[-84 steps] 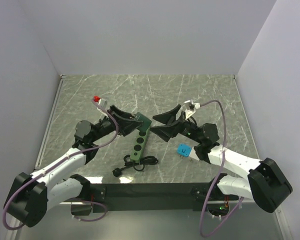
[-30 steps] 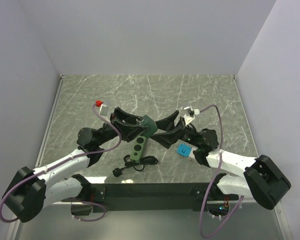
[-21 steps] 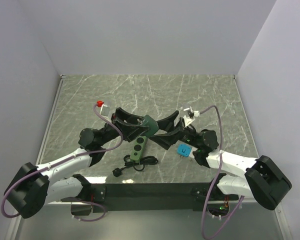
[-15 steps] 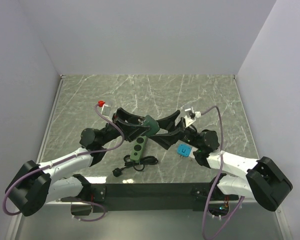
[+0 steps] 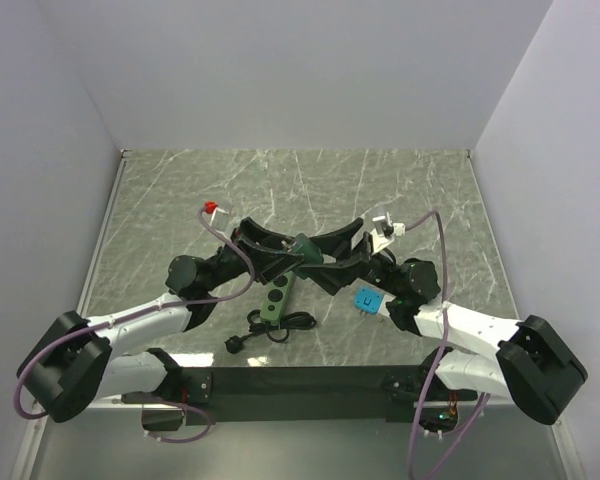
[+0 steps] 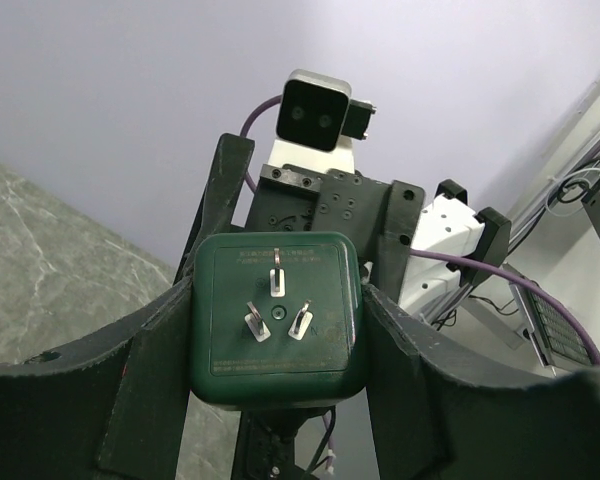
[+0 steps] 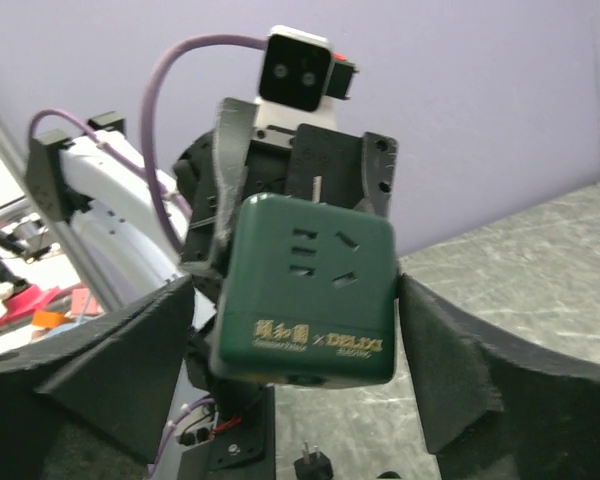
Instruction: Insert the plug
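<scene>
Green plug adapter (image 5: 302, 247) sits in the middle of the scene, held up where the two claws meet, and in the top view it overlaps the far end of the green power strip (image 5: 277, 292) lying on the counter (image 5: 380, 190). The left claw (image 6: 277, 340) is clenched on it: in the left wrist view both black fingers press against opposite sides of the cube, whose face with three metal pins (image 6: 273, 282) is turned toward that camera. The right claw (image 7: 298, 320) reaches in from the right side and brackets the same cube. In the right wrist view its fingers (image 7: 450, 370) flank the face with the socket slots and gold lettering, the right one close against the cube's edge, but I cannot tell whether it is squeezing or just standing around it. The strip runs from under the claws toward the near edge, three round openings showing on its top. Its black cord (image 5: 280, 325) is coiled at its near end, with the black cord plug (image 5: 234, 345) lying loose on the counter to the left of the coil. A small blue tag (image 5: 367, 298) lies on the counter beside the right arm, just right of the strip.
</scene>
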{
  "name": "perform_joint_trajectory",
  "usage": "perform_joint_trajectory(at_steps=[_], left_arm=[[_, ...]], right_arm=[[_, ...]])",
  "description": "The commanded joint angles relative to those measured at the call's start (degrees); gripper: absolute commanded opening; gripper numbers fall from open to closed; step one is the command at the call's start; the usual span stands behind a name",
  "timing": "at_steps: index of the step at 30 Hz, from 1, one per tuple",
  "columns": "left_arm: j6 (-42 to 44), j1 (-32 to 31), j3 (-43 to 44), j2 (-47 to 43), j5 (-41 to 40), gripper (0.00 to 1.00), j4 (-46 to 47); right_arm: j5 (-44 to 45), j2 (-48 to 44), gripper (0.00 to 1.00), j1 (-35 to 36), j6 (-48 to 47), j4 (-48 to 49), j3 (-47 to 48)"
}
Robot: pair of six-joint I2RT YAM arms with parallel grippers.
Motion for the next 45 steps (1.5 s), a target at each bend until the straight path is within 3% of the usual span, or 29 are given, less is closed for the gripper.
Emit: perform_joint_trajectory(at_steps=[1,7,9,12,13,15,17,18,19,22,24,25,26,36,45], left_arm=[[-1.28,-0.57,0.69,1.33,-0.03,0.01,11.07],[1.44,-0.83,1.31,0.55,-1.34,0.01,8.54],[2.41,-0.75,1.66,-0.95,-1.7,0.01,5.9],[3.29,-0.92,1.75,-2.09,-2.05,0.01,4.23],[3.55,-0.92,1.83,-2.27,-2.31,0.01,3.61],[3.99,-0.92,2.18,-2.62,-2.75,0.01,1.08],[5.57,-0.92,2.45,-3.32,-3.8,0.12,-0.95],[7.06,-0.92,2.54,-3.67,-4.33,0.2,-4.09],[8.03,-0.92,2.63,-4.2,-4.94,0.37,-5.95],[11.98,-0.92,2.45,-6.83,-9.59,0.62,-14.12],[13.83,-0.92,2.45,-9.21,-13.81,0.7,-17.73],[15.49,-0.92,2.36,-10.0,-15.13,0.91,-19.66],[16.12,-0.83,2.28,-11.4,-16.19,0.97,-22.21],[19.28,-0.83,0.35,-14.4,-20.85,0.99,-26.0],[22.1,-0.66,-10.11,-23.88,-34.91,0.98,-31.28]], right_arm=[[0.43,0.86,0.83,1.15,-0.54,25.66,2.52],[0.61,0.86,0.75,1.32,-0.27,25.57,1.38],[1.22,0.68,0.67,1.5,-0.62,25.57,0.77],[1.4,0.68,0.34,1.5,-0.63,25.57,0.68],[2.18,0.86,0.0,1.5,-0.45,25.57,0.5],[2.28,0.95,0.0,1.5,-0.62,25.48,0.59],[2.98,0.6,0.0,1.32,-0.97,24.87,0.5],[3.24,0.07,0.0,1.06,-1.5,21.65,0.94],[3.68,-0.63,0.0,0.8,-2.2,19.0,1.29],[5.61,-5.62,0.0,0.44,-7.12,9.94,1.73],[7.28,-7.92,0.0,-0.17,-9.84,4.25,1.64],[7.9,-9.06,0.0,-0.43,-10.55,2.12,1.73],[8.34,-10.99,0.0,-0.61,-11.43,0.36,1.82],[7.99,-10.04,0.0,-1.58,-12.93,-7.2,3.23],[11.33,-11.36,0.0,-4.65,-16.71,-19.59,3.67]])
